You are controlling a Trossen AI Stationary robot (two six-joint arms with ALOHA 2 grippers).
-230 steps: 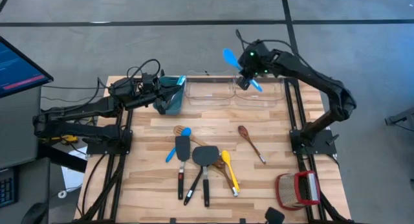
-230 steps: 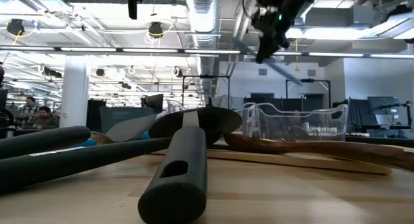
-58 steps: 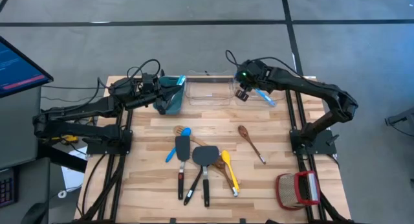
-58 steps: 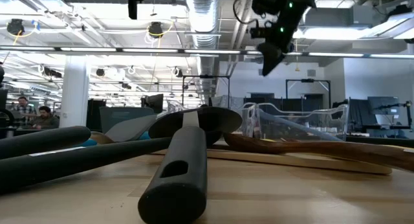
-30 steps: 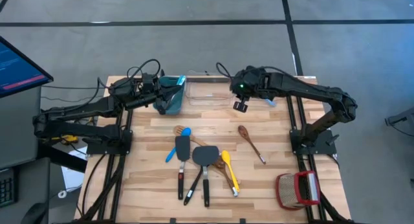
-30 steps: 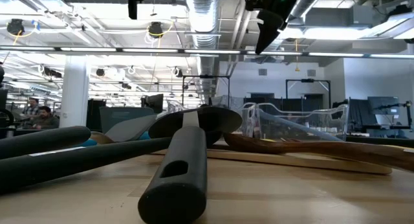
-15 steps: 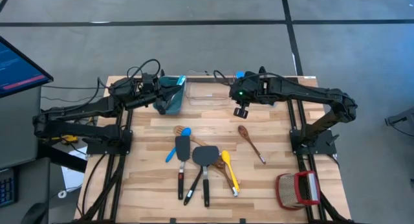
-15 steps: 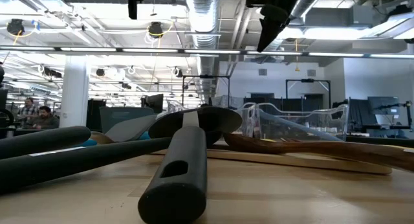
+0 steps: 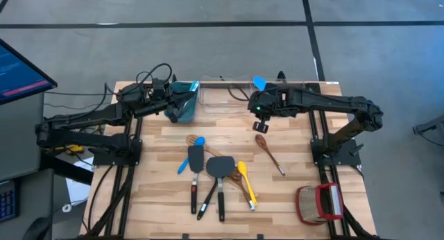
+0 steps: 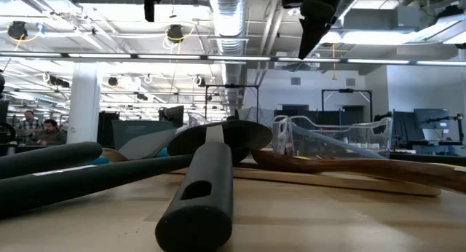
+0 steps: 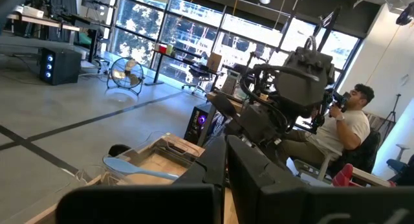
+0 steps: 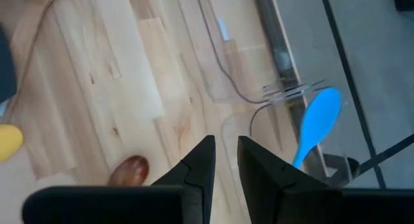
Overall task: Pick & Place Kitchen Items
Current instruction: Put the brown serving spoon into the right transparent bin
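- High view: right gripper, jaws slightly apart and empty, hangs just above dark wooden spoon.
- Left gripper, closed, beside teal rectangular bin.

The wooden desk stands on a grey floor crossed by dark lines. On the desk, at about 11 o'clock from its middle, there is a teal bin. Just beside it, toward 12 o'clock, a clear plastic container stands at the far edge. A red-and-tan woven basket lies at about 4 o'clock, near the corner. A monitor with a blue screen is at 9 o'clock, off the desk. In the room behind, a person in a white shirt sits, and a fan stands on the floor.
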